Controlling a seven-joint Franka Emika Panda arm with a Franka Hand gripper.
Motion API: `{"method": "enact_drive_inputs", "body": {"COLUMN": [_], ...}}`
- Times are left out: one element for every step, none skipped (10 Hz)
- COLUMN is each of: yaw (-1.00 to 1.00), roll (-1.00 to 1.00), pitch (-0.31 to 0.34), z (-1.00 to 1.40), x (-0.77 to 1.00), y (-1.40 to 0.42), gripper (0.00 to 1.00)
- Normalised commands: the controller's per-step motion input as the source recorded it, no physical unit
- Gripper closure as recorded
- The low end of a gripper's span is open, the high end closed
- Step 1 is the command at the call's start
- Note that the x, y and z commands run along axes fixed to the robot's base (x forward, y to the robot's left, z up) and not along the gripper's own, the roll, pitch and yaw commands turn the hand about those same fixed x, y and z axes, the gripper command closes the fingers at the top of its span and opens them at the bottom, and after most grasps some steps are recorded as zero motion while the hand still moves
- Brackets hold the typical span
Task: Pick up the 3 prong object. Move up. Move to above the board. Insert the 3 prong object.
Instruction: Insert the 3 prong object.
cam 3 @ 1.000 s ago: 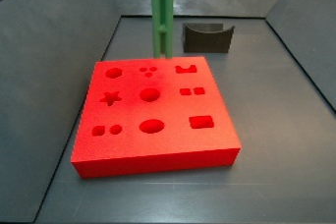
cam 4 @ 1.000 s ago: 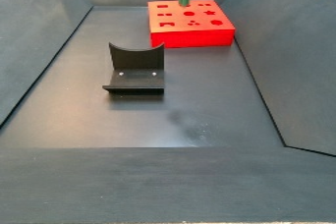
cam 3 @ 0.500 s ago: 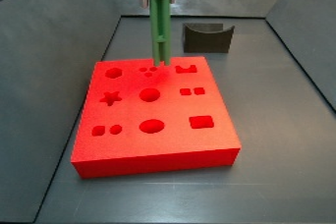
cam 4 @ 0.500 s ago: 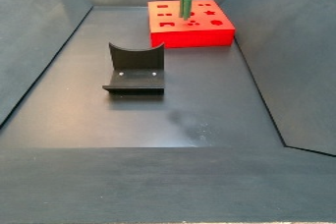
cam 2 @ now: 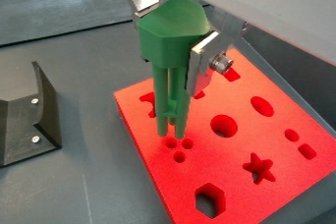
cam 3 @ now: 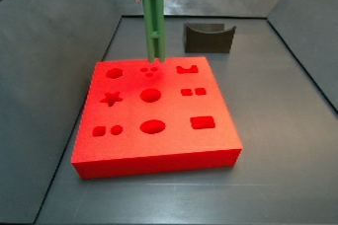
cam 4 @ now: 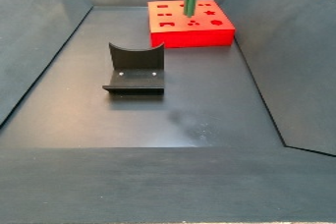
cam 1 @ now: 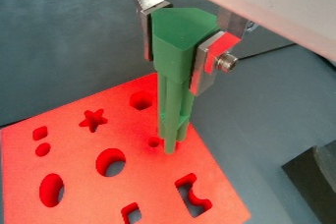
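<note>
The dark grey worktop [cam 4: 184, 120] carries a large flat red board [cam 3: 158, 120] with shaped cut-outs. A dark L-shaped fixture [cam 4: 133, 69] stands well apart from it. The slim green 3 prong object [cam 1: 176, 76] hangs upright above the board's three small holes [cam 2: 180, 146], clamped in the hand [cam 1: 180, 33].
</note>
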Motion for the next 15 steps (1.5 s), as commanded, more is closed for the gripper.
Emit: {"method": "enact_drive_inputs", "body": {"yaw": [-1.0,-0.89,-0.53,0.0,0.0,-0.95,-1.0,-0.48,0.0,-0.05,-0.21,-0.25,-0.15,-0.39,-0.84], "roll": [0.0,0.0,0.0,0.0,0.0,0.0,0.0,0.0,0.0,0.0,0.02,0.01,0.0,0.01,0.0], "pitch": [-0.047,-0.024,0.0,0.0,0.0,-0.073,-0.041,-0.03,-0.001,-0.043,-0.09,-0.061,-0.024,-0.019,0.0], "z": [-0.11,-0.01,0.0,0.0,-0.11,-0.16,-0.13,0.0,-0.02,-0.15,-0.29,-0.17,-0.02,0.0,-0.01], "x": [0.0,0.0,-0.08,0.02,0.02,0.0,0.0,-0.07,0.0,-0.15,-0.25,-0.19,-0.08,0.0,0.13], "y": [0.0,0.0,0.0,0.0,0.0,-0.05,0.0,0.0,0.0,0.0,0.0,0.0,0.0,-0.06,-0.05], "gripper": [1.0,1.0,1.0,1.0,1.0,1.0,1.0,1.0,1.0,1.0,1.0,1.0,1.0,1.0,1.0]}}
